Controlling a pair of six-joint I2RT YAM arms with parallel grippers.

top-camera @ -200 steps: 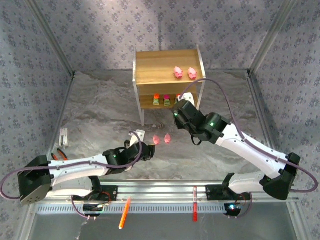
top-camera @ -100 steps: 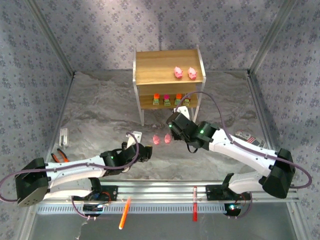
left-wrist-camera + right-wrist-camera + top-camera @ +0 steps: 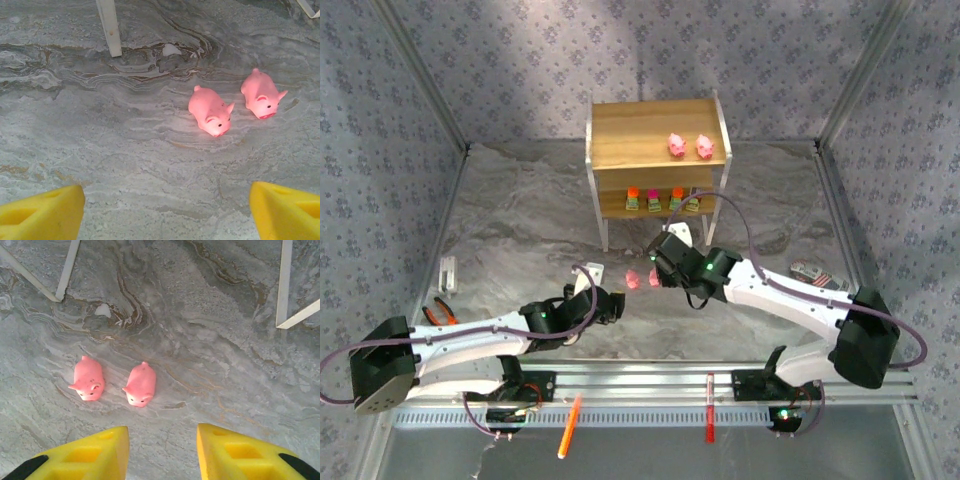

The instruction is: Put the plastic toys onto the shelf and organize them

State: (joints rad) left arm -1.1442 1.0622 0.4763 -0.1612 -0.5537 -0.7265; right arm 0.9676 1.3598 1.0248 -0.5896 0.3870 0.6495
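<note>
The shelf stands at the back centre. Two pink pigs sit on its top board, and several blocky yellow-green toys line the lower board. Two more pigs lie on the table in front of it, one at left and one at right. My right gripper hovers open just right of and nearer than them, with nothing between its fingers. My left gripper is wide open and empty, short of the pigs.
White shelf legs stand beyond the pigs. An orange pen and a red pen lie on the near rail. Orange-handled pliers lie at the left, and a small packet at the right.
My right gripper has drawn back from the shelf's lower board and moved left and nearer, over the two table pigs. The left arm pulled back slightly.
</note>
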